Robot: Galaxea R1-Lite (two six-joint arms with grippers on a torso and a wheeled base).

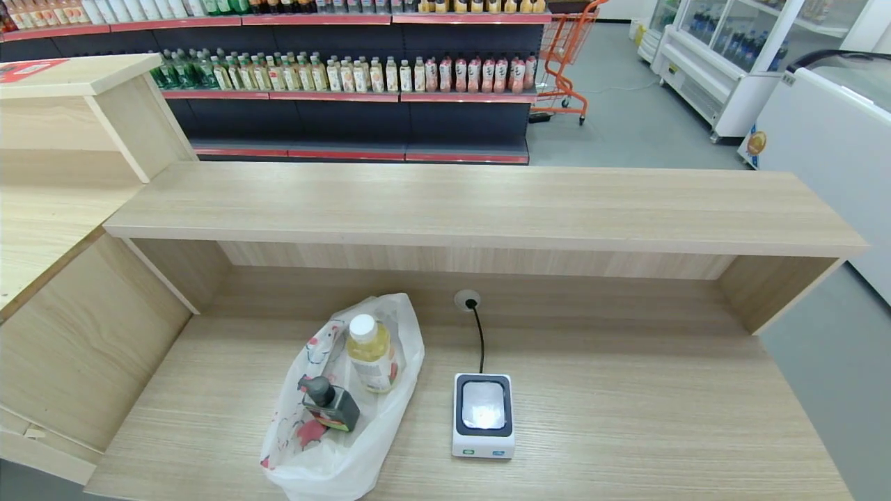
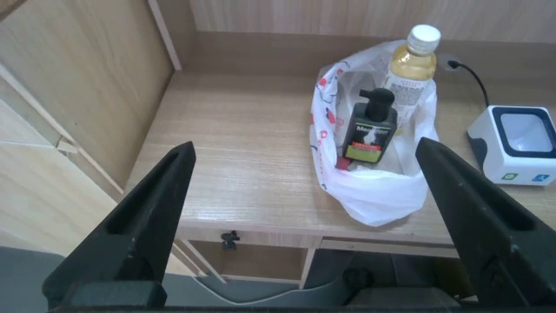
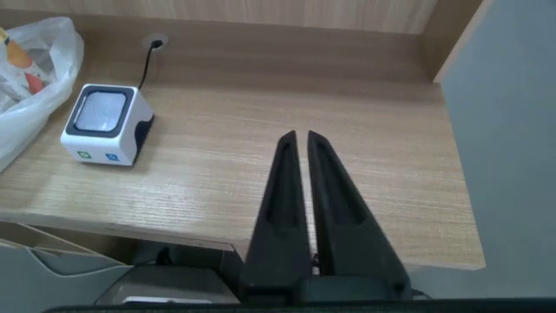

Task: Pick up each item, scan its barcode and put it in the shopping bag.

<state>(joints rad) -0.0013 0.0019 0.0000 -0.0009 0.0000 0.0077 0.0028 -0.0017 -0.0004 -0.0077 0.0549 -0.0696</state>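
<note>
The left hand (image 2: 306,152) is hanging nearest, off the near edge of the tabletop (image 1: 626,417), its fingers spread wide and holding nothing. Beyond it the shopping bag (image 1: 334,476) is lying open on the tabletop, carrying a dark pump bottle (image 1: 330,403) and a yellow drink bottle (image 1: 369,355) side by side. Just right of the bag the scanner (image 1: 483,414) is sitting with its window facing up. Farther right, the right hand (image 3: 301,137) is hovering with fingers pressed together, gripping nothing. With both items resting in the bag, the bagging step is looking finished; any further item would be calling for the right hand to open first.
</note>
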